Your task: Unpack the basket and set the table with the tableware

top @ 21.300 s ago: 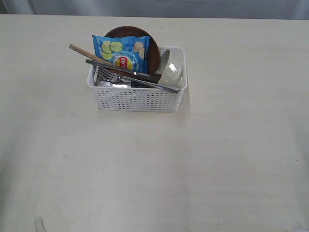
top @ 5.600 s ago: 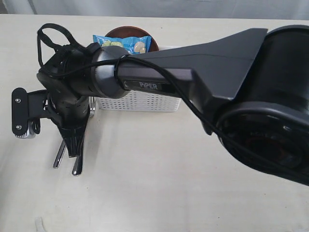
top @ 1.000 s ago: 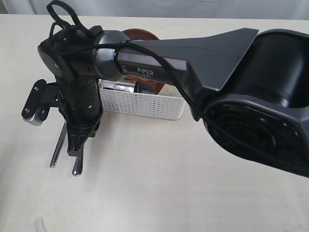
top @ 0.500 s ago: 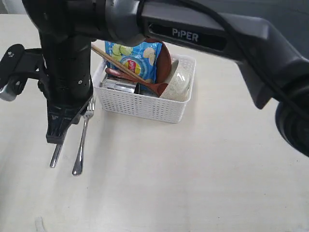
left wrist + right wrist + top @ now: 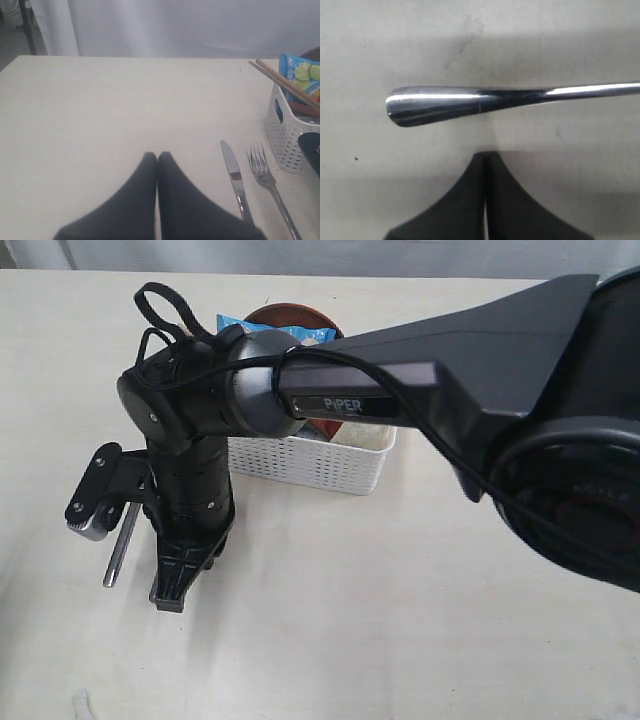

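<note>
The white basket (image 5: 318, 462) stands on the beige table (image 5: 420, 620), mostly behind my right arm. The brown plate (image 5: 290, 314) and a bit of the pale bowl (image 5: 368, 437) show inside it. The steel knife (image 5: 120, 543) lies on the table left of the basket. My right gripper (image 5: 169, 597) is shut and empty, its tip low beside a steel handle end (image 5: 435, 102), apparently the fork's. My left gripper (image 5: 157, 154) is shut and empty, hovering beside the knife (image 5: 233, 175) and fork (image 5: 265, 175). Chopsticks (image 5: 280, 82) stick out over the basket (image 5: 285, 135).
A blue chip bag (image 5: 302, 75) stands in the basket. The right arm's dark body (image 5: 450, 370) spans the view from the right and hides most of the basket's contents. Bare tabletop lies in front of the basket and to its right.
The knife and fork, once in the basket, lie on the table. In the last half second my right gripper shifted from over the knife to the fork's handle end, hiding the fork.
</note>
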`<state>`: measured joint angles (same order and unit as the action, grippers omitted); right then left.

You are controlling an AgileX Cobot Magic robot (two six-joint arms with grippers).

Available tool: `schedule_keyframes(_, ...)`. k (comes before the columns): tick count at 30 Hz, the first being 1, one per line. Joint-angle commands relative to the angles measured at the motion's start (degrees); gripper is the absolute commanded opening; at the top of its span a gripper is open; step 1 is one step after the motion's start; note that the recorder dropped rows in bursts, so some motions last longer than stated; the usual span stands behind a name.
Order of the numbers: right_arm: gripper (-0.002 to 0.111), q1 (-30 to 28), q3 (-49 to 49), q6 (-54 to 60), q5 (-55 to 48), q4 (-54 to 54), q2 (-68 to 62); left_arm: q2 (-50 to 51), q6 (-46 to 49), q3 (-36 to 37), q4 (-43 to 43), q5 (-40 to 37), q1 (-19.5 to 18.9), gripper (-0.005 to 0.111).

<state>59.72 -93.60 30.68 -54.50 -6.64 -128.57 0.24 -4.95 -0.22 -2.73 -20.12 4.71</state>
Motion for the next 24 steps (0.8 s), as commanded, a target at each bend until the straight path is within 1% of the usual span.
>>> schedule_keyframes(1, 0.000, -0.15, -0.31, 0.55, 1.80, 0.70, -1.73, -0.24, 0.22, 0.22, -0.45, 0.49, -0.17, 0.000)
schedule_keyframes(11, 0.000, -0.15, -0.31, 0.77, 2.17, 0.08, -1.84, -0.24, 0.22, 0.22, -0.45, 0.49, -0.17, 0.000)
schedule_keyframes(24, 0.000, -0.15, -0.31, 4.26, 3.68, -4.64, -1.84, -0.24, 0.22, 0.22, -0.45, 0.49, -0.17, 0.000)
